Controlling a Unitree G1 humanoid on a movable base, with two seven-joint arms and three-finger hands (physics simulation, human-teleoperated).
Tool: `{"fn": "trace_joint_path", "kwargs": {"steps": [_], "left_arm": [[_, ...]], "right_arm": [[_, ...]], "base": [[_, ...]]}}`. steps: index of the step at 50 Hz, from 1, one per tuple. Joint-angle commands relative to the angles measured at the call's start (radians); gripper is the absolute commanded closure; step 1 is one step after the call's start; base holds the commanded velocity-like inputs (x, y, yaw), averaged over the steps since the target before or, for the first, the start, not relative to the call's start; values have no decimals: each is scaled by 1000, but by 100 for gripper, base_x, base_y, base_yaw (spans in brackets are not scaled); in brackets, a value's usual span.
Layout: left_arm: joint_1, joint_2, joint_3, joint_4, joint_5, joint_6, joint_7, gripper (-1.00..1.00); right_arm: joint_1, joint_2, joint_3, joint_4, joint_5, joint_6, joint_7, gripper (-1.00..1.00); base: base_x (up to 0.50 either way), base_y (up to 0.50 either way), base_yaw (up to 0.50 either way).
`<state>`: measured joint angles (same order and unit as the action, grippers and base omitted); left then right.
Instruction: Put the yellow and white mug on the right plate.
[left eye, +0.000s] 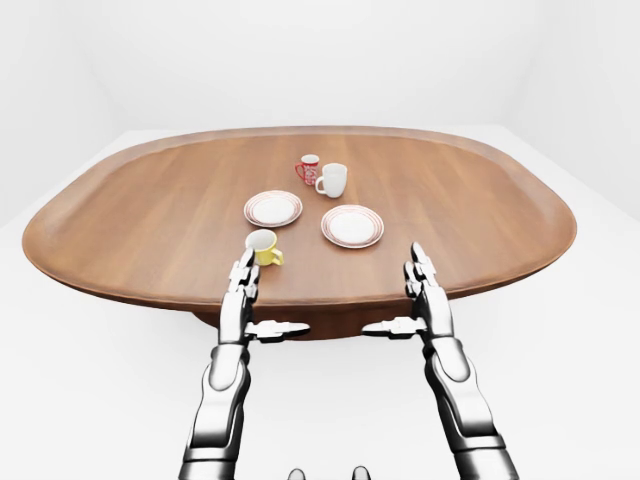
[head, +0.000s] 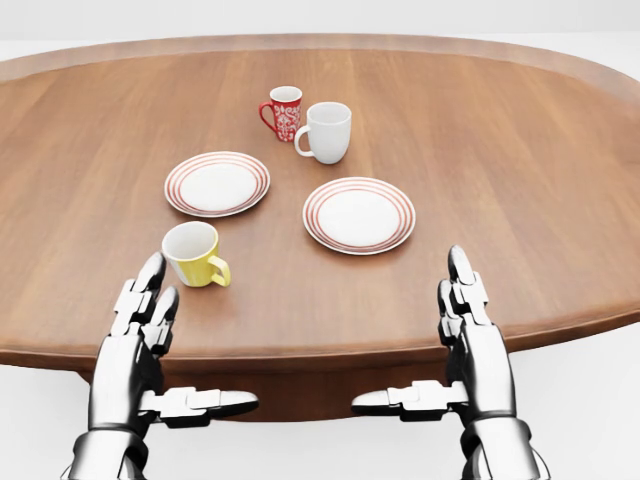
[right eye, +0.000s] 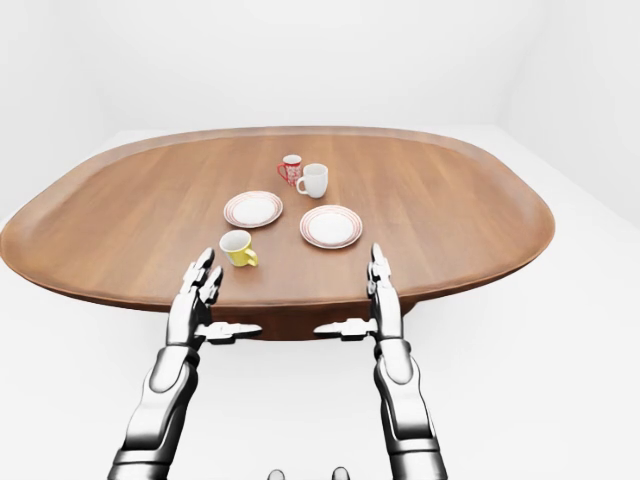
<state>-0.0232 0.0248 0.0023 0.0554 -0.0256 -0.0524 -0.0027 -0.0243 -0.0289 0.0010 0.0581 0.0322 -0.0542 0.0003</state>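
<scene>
The yellow and white mug (head: 194, 254) stands upright on the wooden table (head: 500, 150), below the left plate (head: 217, 184), its handle pointing right. The right plate (head: 359, 215), white with red rings, lies bare to the mug's upper right. My left hand (head: 170, 350) hovers open at the table's near edge, just below and left of the mug, not touching it. At the same edge, below and right of the right plate, my right hand (head: 440, 345) is open with fingers straight and thumb pointing inward.
A red patterned mug (head: 283, 112) and a plain white mug (head: 326, 131) stand side by side above the two plates. The oval table rests on a dark pedestal in a white room.
</scene>
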Motion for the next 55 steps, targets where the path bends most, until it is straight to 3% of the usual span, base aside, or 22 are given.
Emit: {"fn": "trace_joint_path", "kwargs": {"steps": [1, 2, 3, 6, 19, 31, 55], "left_arm": [[21, 15, 23, -97, -13, 95, -12, -88], [19, 10, 29, -106, -8, 105, -14, -88], [25, 8, 33, -151, -5, 140, -16, -88], [27, 7, 42, -215, 0, 140, -21, -88], [20, 14, 85, -498, -11, 140, -51, -89], [22, 11, 85, -500, -6, 140, -56, -88], [29, 9, 81, -509, -2, 140, -62, -88]], "right_arm": [[25, -14, -17, -92, 7, 91, 10, -100], [23, -9, -23, -94, 0, 98, 15, -100], [21, -5, -27, -107, -8, 115, 18, -100], [22, 0, -34, -141, -18, 141, 23, -100], [41, 7, -39, -387, -34, 141, 41, -100], [31, 3, -49, -384, -28, 141, 49, -100], [33, -8, -31, -377, -69, 141, 65, -100]], "base": [[0, 0, 0], [0, 0, 0], [0, 0, 0], [0, 0, 0], [0, 0, 0], [0, 0, 0], [-2, 0, 48]]}}
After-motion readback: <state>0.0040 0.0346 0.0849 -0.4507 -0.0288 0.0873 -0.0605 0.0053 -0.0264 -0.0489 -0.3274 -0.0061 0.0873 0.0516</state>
